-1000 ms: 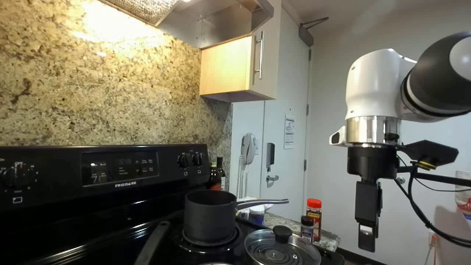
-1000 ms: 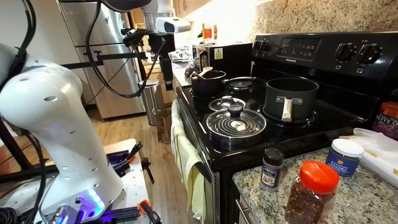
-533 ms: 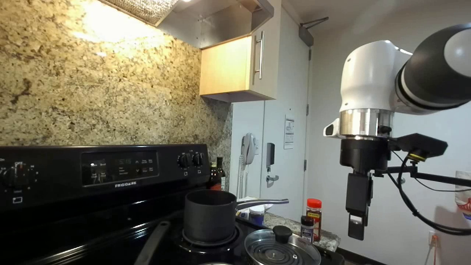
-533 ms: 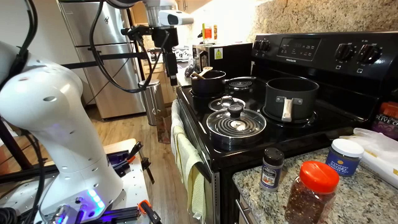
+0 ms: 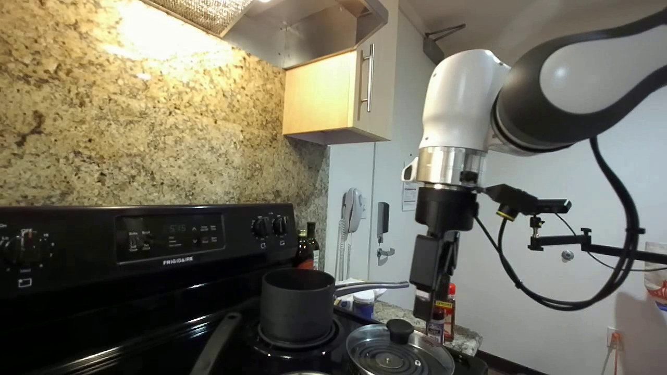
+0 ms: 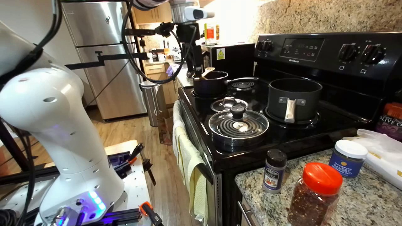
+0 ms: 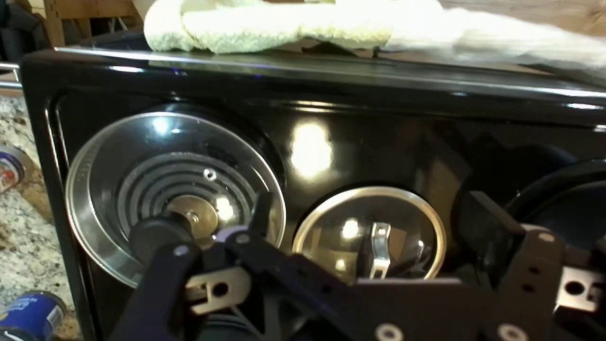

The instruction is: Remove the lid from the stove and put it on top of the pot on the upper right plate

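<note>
Smaller lid (image 7: 363, 235) rests on the stove (image 7: 374, 147); only wrist view shows the hand (image 7: 376, 215) wide

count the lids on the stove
2: the big lid at a front corner of the stove, the small lid between it and the front pot. Others could be hidden.

Stove (image 6: 340, 128) and lid knob (image 6: 237, 111) are black, the pot (image 5: 297, 312) charcoal — the backsplash (image 5: 130, 140) speckled tan and brown.
</note>
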You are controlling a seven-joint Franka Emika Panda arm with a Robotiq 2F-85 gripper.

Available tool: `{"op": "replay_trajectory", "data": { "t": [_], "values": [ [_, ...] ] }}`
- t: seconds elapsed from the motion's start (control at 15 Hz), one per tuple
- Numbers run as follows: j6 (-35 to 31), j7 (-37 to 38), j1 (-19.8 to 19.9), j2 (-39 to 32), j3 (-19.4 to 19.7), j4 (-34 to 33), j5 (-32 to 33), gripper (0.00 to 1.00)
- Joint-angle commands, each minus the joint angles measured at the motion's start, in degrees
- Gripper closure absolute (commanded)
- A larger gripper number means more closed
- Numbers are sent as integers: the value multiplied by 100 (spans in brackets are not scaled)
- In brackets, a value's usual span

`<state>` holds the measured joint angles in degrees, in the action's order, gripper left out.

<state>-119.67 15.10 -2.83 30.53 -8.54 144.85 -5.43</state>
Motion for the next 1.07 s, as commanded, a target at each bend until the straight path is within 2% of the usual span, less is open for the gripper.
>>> {"op": "replay_trajectory", "data": {
  "t": [0.0, 0.33, 0.6, 0.8, 1.0],
  "values": [
    [-400, 496, 151, -1116, -224, -798, 291, 0],
    [-868, 1167, 133, -2237, -228, -1527, 731, 0],
    [-989, 1699, 36, -2886, -127, -1934, 1296, 0],
    [-990, 1805, -88, -3292, -30, -2165, 1440, 0],
    [-1023, 1519, -205, -3668, 64, -2346, 1325, 0]
  ]
}}
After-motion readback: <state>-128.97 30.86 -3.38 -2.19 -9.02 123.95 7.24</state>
